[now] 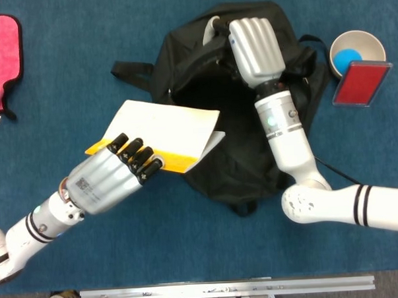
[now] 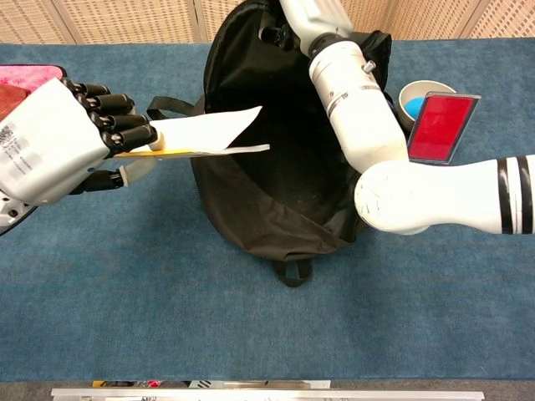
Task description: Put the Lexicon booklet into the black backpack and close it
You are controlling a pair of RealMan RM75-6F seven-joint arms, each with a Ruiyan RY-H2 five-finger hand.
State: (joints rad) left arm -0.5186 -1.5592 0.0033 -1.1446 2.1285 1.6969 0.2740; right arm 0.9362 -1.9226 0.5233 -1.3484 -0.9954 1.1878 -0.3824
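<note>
The booklet [image 1: 164,131] is white with a yellow edge. The left hand [image 1: 111,171] pinches it at its 8 o'clock corner, dark fingers [image 1: 138,157] on top. Its far end pokes over the open mouth of the black backpack [image 1: 243,167], not inside yet. The bag lies on the blue bench [image 1: 190,242]. The right hand [image 1: 254,46] grips the bag's top rim at 12 o'clock, fingers curled over it and holding it up. At 3 o'clock from the bag sit a cup [image 1: 358,51] and a red card [image 1: 361,84]. A pink cloth [image 1: 2,58] lies at 9 o'clock.
</note>
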